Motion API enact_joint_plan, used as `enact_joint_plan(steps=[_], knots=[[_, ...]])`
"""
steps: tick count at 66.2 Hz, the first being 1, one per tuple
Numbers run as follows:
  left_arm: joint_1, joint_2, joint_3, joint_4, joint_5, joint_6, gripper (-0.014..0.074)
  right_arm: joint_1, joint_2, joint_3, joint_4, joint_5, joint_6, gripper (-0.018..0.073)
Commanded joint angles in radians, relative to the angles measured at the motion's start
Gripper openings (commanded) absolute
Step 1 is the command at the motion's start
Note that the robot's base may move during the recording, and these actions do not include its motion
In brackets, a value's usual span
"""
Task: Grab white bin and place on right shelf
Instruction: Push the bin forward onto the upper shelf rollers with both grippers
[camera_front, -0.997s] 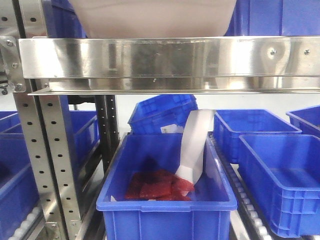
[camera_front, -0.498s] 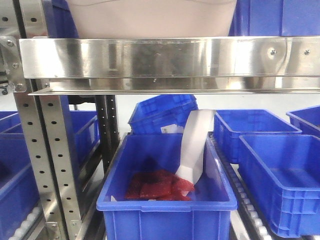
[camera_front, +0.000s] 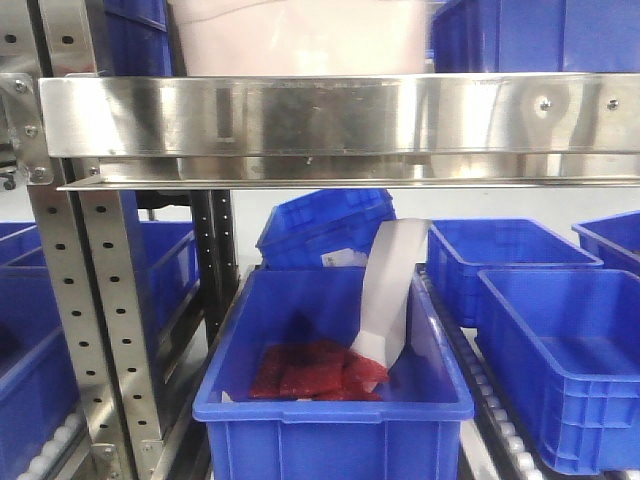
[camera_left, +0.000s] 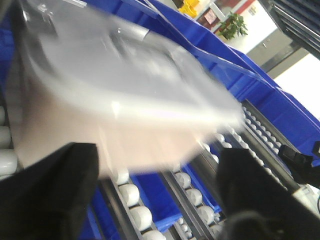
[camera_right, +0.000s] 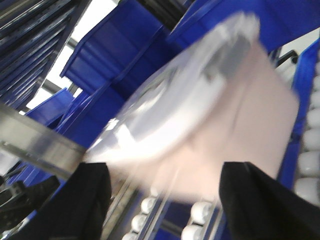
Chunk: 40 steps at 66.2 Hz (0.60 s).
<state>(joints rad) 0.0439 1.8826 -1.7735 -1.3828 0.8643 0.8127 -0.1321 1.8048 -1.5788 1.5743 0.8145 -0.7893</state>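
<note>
**Caller:** Bin position?

**Me:** White bin (camera_front: 300, 38) sits up at twelve o'clock, above the steel rail of the right shelf (camera_front: 340, 115), blue bins flanking it. My left gripper (camera_left: 155, 195) and right gripper (camera_right: 165, 200) both show fingers clamped on the blurred tub, one on either side.

**Caller:** Step?

**Me:** Placing, I'd judge nearly done. Next calls for moving the held bin farther back onto the shelf.

**Caller:** Surface?

**Me:** Roller track (camera_left: 131, 192) beneath, so it may roll. Tight quarters: blue bin (camera_front: 335, 370) below at six o'clock.
</note>
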Motion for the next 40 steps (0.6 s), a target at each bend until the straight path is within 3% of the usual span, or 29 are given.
enact_joint_plan(steps=[1,11,15,25,30,34,40], knots=[[-0.003,-0.062,-0.035,-0.060,0.020,0.009,0.0243,-0.004,-0.064,-0.041,0.064,0.046,-0.008,0.0473],[-0.003,-0.064,-0.035,-0.059,0.029,0.009,-0.0139,-0.004,-0.064,-0.041,0.064,0.060,-0.009,0.0143],[-0.003,-0.064,-0.035,-0.068,0.026,0.009,-0.0106,-0.004,-0.064,-0.041,0.064,0.055,-0.009,0.0050],[0.000,-0.062,-0.035,-0.131,0.013,0.007,-0.0126,-0.004,-0.064,-0.041,0.073,0.021,-0.008,0.0056],[0.000,-0.064,-0.035,-0.119,0.011,-0.045,-0.0120,-0.005,-0.064,-0.041,0.072,0.026,-0.002,0.0060],[-0.002,-0.074,-0.035,-0.021,-0.021,-0.112,-0.0118,0.000,-0.076,-0.041,0.055,0.000,0.002,0.0071],[-0.012,-0.118,-0.035,0.267,-0.089,-0.269,-0.0118,0.019,-0.130,-0.041,-0.038,-0.135,0.019,0.0071]])
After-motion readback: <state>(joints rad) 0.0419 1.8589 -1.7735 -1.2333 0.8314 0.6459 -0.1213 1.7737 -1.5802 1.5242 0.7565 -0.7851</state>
